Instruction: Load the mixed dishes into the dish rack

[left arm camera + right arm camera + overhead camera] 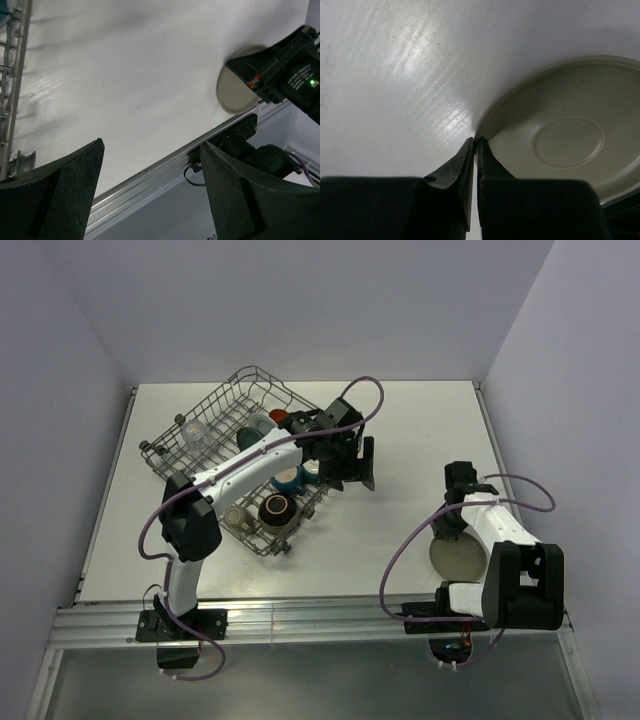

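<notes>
A beige plate lies flat near the table's front right edge. My right gripper is shut on its left rim, one finger inside the rim and one outside. The grey wire dish rack stands at the back left. It holds a dark bowl, a clear glass, a red-orange dish and a blue cup. My left gripper hangs open and empty above the table, just right of the rack.
The aluminium rail runs along the table's near edge, close to the plate. White walls enclose the back and sides. My right arm's base stands right beside the plate.
</notes>
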Controlling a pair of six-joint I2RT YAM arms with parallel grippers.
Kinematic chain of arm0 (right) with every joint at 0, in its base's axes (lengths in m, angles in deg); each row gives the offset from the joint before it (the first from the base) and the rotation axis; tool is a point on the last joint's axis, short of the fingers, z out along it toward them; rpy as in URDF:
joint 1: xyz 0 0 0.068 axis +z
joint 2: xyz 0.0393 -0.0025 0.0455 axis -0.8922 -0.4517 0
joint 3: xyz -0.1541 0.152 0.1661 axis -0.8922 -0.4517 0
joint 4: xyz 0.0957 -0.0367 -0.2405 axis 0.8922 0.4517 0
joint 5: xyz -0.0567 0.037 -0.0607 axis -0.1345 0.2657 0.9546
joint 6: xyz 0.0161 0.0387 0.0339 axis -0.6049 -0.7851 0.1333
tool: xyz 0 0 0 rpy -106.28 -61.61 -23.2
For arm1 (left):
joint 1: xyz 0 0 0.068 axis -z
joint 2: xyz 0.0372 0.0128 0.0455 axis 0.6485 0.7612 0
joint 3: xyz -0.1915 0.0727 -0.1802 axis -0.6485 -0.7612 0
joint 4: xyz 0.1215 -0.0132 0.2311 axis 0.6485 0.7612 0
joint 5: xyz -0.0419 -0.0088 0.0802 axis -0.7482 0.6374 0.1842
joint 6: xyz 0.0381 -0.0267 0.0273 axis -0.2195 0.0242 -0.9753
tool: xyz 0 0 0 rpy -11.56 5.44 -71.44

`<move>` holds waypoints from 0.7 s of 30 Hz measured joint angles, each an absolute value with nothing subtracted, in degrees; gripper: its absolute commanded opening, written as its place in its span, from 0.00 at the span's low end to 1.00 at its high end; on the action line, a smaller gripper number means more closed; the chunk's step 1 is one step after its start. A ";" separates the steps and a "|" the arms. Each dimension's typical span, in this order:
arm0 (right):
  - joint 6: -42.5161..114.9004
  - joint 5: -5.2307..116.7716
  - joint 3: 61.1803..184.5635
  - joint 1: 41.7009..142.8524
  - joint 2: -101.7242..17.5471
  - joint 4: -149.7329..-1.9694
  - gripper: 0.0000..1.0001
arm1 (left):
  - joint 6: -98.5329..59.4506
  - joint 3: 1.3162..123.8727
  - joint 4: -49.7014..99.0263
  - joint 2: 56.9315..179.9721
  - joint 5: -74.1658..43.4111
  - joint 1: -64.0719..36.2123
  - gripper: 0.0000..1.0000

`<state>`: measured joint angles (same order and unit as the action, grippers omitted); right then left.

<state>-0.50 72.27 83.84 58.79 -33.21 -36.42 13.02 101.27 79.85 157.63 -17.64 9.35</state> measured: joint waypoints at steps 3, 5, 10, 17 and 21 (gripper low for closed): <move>0.11 71.40 83.88 58.96 -33.21 -37.36 0.00 | 12.98 101.27 79.82 157.63 -17.79 9.85 0.84; 0.40 70.33 83.95 59.20 -33.34 -38.30 0.00 | 12.98 101.27 79.82 157.63 -17.79 9.96 0.84; 0.40 66.90 85.00 61.83 -34.57 -40.61 0.00 | 12.84 101.14 79.76 157.63 -17.79 10.01 0.85; -2.73 59.34 90.00 67.44 -38.57 -42.93 0.00 | 11.23 91.55 73.53 156.49 -17.95 10.84 0.87; -5.96 54.99 93.26 68.95 -39.97 -43.50 0.00 | 9.89 82.34 66.58 155.01 -17.77 11.86 0.90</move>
<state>-5.96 54.99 93.26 68.95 -39.97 -43.50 9.89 82.34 66.58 155.01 -17.77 11.86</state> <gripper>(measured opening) 0.063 0.889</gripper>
